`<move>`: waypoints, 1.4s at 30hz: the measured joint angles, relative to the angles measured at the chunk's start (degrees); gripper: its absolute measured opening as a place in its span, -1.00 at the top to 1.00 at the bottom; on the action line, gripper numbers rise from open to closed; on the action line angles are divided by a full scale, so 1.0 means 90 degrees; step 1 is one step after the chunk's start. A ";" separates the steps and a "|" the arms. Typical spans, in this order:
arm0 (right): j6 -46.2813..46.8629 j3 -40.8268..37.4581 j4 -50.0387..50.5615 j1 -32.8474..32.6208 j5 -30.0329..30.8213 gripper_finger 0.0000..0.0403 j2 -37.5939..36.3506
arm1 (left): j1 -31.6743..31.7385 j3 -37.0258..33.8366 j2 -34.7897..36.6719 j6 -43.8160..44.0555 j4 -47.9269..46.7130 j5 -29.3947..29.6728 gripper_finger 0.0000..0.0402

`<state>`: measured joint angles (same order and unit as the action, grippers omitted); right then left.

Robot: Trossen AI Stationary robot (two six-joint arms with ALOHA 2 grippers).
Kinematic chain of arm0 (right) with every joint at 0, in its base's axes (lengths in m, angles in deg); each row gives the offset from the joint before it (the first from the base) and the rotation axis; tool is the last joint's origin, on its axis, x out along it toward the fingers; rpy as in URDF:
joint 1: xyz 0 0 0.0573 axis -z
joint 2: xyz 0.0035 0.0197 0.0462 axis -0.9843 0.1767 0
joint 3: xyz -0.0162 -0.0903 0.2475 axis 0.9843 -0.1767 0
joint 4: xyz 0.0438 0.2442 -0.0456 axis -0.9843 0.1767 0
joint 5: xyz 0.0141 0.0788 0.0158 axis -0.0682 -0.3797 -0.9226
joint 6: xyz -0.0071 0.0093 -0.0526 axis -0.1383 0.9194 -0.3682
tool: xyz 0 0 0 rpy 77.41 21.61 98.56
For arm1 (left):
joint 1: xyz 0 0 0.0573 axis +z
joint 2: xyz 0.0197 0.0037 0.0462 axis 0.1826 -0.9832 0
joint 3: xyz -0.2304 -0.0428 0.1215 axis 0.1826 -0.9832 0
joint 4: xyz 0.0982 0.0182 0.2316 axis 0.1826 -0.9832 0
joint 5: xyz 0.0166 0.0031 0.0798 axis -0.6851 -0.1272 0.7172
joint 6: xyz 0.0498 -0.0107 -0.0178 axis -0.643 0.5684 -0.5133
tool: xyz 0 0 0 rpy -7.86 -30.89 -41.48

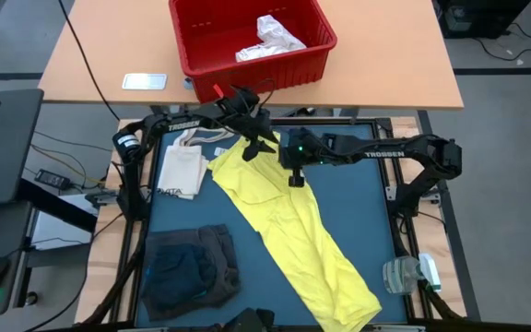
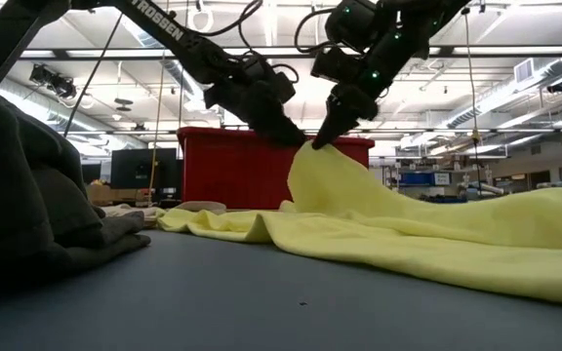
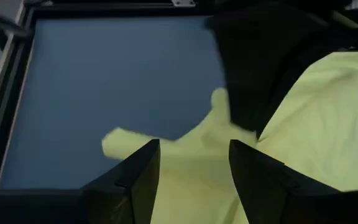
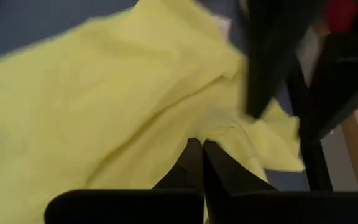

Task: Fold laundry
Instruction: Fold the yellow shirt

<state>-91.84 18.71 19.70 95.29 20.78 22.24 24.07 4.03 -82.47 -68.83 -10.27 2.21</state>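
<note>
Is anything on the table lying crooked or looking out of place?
The yellow garment lies diagonally across the blue mat, its far end pinched up by the right end effector. A clear plastic item sits at the mat's edge.

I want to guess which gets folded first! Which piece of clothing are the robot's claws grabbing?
The long yellow garment. The right end effector pinches its lifted top end; the dark grey clothes lie untouched in a pile near the table's front left.

Red bin (image 1: pixel 247 41) — cream tote bag (image 1: pixel 181 166) nearby.
</note>
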 joint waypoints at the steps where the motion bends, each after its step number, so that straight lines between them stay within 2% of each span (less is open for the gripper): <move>1: -0.0092 0.0000 0.0157 -0.0071 0.0009 1.00 -0.0002 | 0.0052 0.0000 0.0000 0.0116 -0.0049 -0.0002 0.02; 3: -0.0086 0.0000 0.0429 -0.0143 -0.0238 0.99 -0.0002 | 0.0213 0.0000 0.0000 0.0531 -0.0070 0.0017 0.02; 5: -0.0113 0.0000 0.0735 -0.0183 -0.0758 0.96 -0.0003 | 0.0400 0.0000 0.0000 0.1000 -0.0063 0.0100 0.02; 9: -0.0013 -0.0075 0.1012 -0.0272 -0.2194 0.82 0.0261 | 0.0738 0.0000 0.0000 0.1593 -0.0048 0.0250 0.02; 11: 0.0564 -0.0122 0.1076 -0.0308 -0.2690 0.74 0.0439 | 0.0850 0.0000 0.0000 0.1796 -0.0060 0.0234 0.02; 14: 0.1818 -0.0158 0.1081 -0.0234 -0.3015 0.62 0.0610 | 0.0866 0.0000 0.0000 0.1892 -0.0252 -0.0160 0.02; 18: 0.3176 -0.0158 0.1097 -0.0122 -0.2771 0.45 0.0604 | 0.0540 0.0000 0.0000 0.1457 -0.0748 -0.0673 0.02; 25: 0.5246 -0.0158 0.1528 0.0220 -0.1176 0.29 0.0246 | -0.0472 0.0000 0.0000 -0.0428 -0.1988 -0.0592 0.02; 31: 0.6118 -0.0158 0.1902 0.0345 -0.1005 0.29 -0.0075 | -0.1155 0.0001 -0.0080 -0.1115 -0.1791 0.1160 0.02; 37: 0.6494 -0.0158 0.2576 0.0110 -0.0833 0.29 -0.0409 | -0.1202 -0.0008 -0.0704 -0.1197 -0.2022 0.1450 0.02; 40: 0.6605 -0.0158 0.2865 -0.0077 -0.0484 0.29 -0.0593 | -0.1215 -0.0007 -0.0863 -0.1095 -0.1915 0.1990 0.05; 42: 0.6620 -0.0158 0.2941 -0.0211 -0.0344 0.29 -0.0703 | -0.1230 -0.0007 -0.0874 -0.1023 -0.1802 0.2291 0.13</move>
<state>-32.27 17.29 46.17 93.39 17.68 15.92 13.00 3.97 -90.34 -78.04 -26.49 22.82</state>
